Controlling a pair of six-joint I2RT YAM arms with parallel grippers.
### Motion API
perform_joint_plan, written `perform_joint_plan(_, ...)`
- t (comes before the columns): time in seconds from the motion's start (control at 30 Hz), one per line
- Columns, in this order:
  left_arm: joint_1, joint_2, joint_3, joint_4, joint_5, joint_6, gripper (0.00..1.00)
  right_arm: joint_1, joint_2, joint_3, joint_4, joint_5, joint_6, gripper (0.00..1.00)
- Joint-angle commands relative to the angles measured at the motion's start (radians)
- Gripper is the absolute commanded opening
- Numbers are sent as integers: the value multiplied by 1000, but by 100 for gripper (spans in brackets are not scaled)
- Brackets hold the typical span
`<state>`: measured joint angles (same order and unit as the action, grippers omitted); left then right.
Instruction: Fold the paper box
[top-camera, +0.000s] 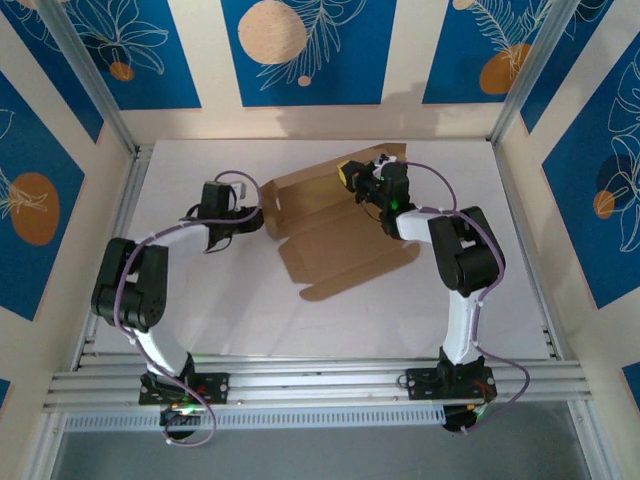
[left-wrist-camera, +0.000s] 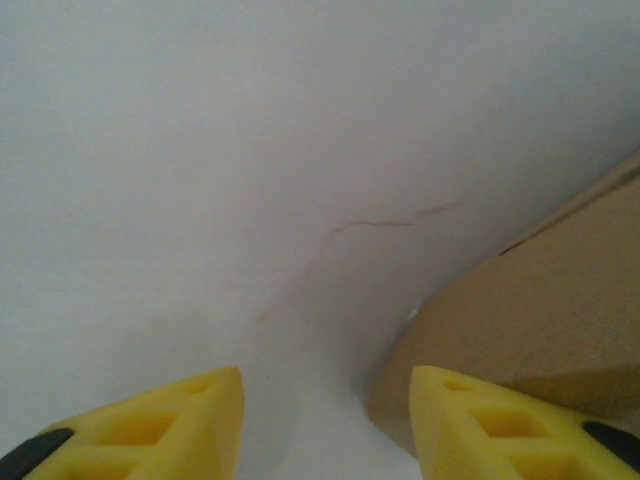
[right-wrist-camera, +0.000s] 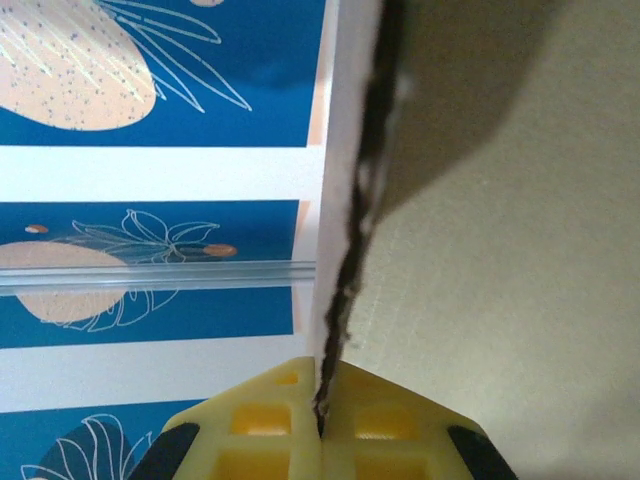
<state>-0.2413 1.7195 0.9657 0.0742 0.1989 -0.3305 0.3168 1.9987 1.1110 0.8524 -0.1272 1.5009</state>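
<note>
White table (top-camera: 300, 330), creased brown paper box (top-camera: 340, 255)

The paper box (top-camera: 340, 250) was plain brown cardboard, matt and a little grainy, and its cut edge looked rough and fibrous. The fingers (right-wrist-camera: 262, 425) of the right gripper (right-wrist-camera: 320, 405) were yellow plastic, smooth with a soft sheen. The table (top-camera: 200, 310) was white and matt, perhaps a painted board. The frame (top-camera: 320, 378) at the front was bare metal, ribbed and dull silver.
</note>
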Motion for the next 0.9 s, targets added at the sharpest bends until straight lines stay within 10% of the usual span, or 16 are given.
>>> perform_joint_plan(0.0,-54,-41,2,107,63,79,49,18,39,10,-9,-47,-11,0)
perform_joint_plan(0.87,-230,-80,-142,415,-54,240,65,18,50,-13,19,-55,-17,0)
